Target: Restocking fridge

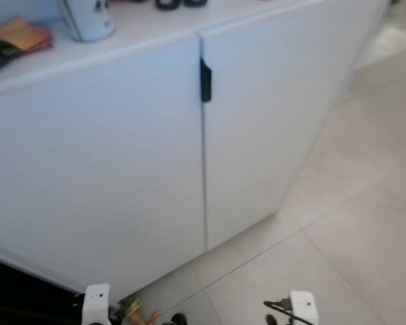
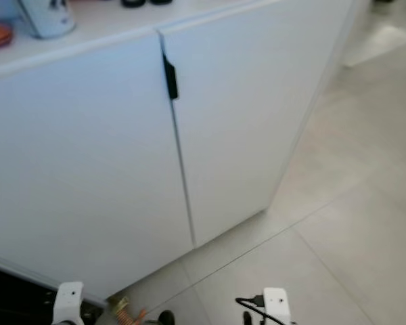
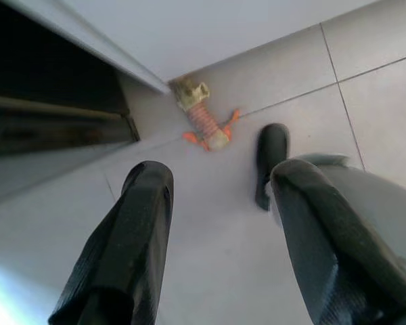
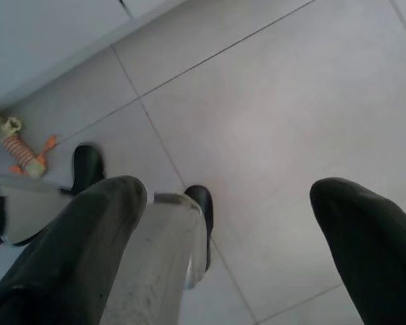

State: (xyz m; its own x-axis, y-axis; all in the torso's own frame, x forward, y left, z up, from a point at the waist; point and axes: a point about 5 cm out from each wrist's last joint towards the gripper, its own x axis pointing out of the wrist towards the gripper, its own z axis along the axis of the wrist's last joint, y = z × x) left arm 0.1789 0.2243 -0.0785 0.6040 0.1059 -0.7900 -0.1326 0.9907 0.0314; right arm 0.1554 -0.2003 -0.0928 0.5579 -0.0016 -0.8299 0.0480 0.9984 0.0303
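A white cabinet front (image 1: pixel 122 156) with two shut doors stands before me. A black handle (image 1: pixel 205 81) sits at the top of the seam between the doors. Both arms hang low, and their white wrists (image 1: pixel 97 298) (image 1: pixel 303 305) show at the bottom edge of the eye views. My left gripper (image 3: pixel 220 179) is open above the floor, with nothing between its fingers (image 3: pixel 132 230). My right gripper (image 4: pixel 230 193) is also open and holds nothing.
On the white countertop (image 1: pixel 149 27) stand a white jug (image 1: pixel 88 19) and an orange book (image 1: pixel 20 34). A small striped orange toy (image 3: pixel 203 122) lies on the grey tiles by the cabinet's base. A dark opening (image 1: pixel 20 291) lies at lower left. Tiled floor (image 1: pixel 352 203) stretches to the right.
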